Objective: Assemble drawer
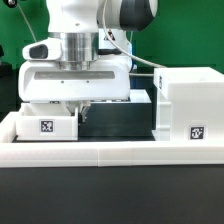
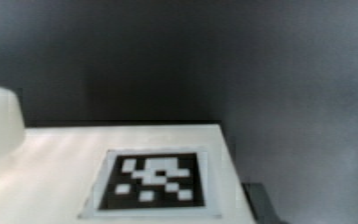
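The drawer's tall housing (image 1: 190, 100) stands upright at the exterior view's right, one tagged face turned toward that camera, its long axis vertical as far as can be seen. A low tray (image 1: 45, 122) sits at the exterior view's left, well apart from the housing, its tagged side also facing the camera; whether its cavity holds anything cannot be seen. Both rest just behind the long white border wall (image 1: 110, 152). The gripper (image 1: 80, 107) hangs right beside the tray's inner end; its fingers are nearly closed, but any hold cannot be made out. The wrist view shows a flat tagged white surface (image 2: 51, 150) close up.
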You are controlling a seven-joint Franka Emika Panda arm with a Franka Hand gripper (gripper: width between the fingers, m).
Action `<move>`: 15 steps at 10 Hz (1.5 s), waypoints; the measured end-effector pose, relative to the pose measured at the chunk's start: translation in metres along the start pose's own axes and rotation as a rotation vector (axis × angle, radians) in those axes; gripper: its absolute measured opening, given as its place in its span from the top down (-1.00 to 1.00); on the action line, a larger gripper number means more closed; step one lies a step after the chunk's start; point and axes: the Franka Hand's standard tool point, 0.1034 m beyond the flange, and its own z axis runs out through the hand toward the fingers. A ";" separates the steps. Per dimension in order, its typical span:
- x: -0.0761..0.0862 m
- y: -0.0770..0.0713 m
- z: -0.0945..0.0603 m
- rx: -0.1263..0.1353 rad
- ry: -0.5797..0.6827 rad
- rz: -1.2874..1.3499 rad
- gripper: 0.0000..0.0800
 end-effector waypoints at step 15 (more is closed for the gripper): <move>0.004 -0.005 -0.011 0.015 -0.030 -0.799 0.89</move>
